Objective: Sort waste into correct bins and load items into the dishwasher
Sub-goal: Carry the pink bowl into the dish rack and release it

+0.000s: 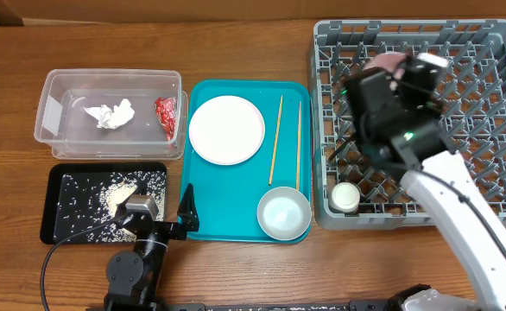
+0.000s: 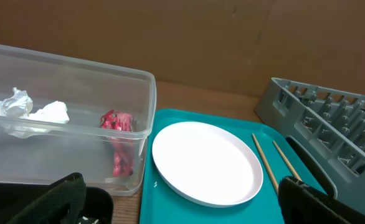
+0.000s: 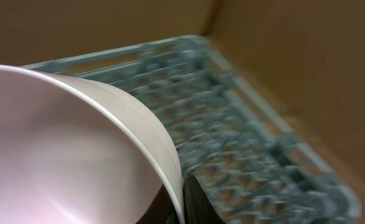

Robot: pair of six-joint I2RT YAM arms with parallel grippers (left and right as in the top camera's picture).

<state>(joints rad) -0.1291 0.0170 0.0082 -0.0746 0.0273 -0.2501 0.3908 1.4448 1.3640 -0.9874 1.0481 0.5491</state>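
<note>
Stretched out over the far left part of the grey dish rack [image 1: 495, 104] with the right hand [image 3: 174, 208], fingers pinched on the rim of a small pink bowl [image 3: 58, 149] (tilted, above the lattice). Low at the near edge of the bench [image 1: 11, 285] with the left hand [image 1: 186, 210], fingers spread wide and gripping nothing, pointed at the teal tray [image 1: 227, 194]. On that tray: a large white plate [image 1: 226, 130], two chopsticks [image 1: 275, 142], a white bowl [image 1: 283, 212]. In the rack's near left corner, a small white cup [image 1: 345, 197]. In the clear tub [image 1: 63, 86], far left, a crumpled tissue [image 1: 109, 114] and a red wrapper [image 1: 166, 117]; in the black tray [image 1: 47, 203] just nearer, rice scraps [image 1: 119, 194]. Behind, a brown board wall [image 2: 232, 37]. Held bowl mostly hidden under the arm from overhead.
</note>
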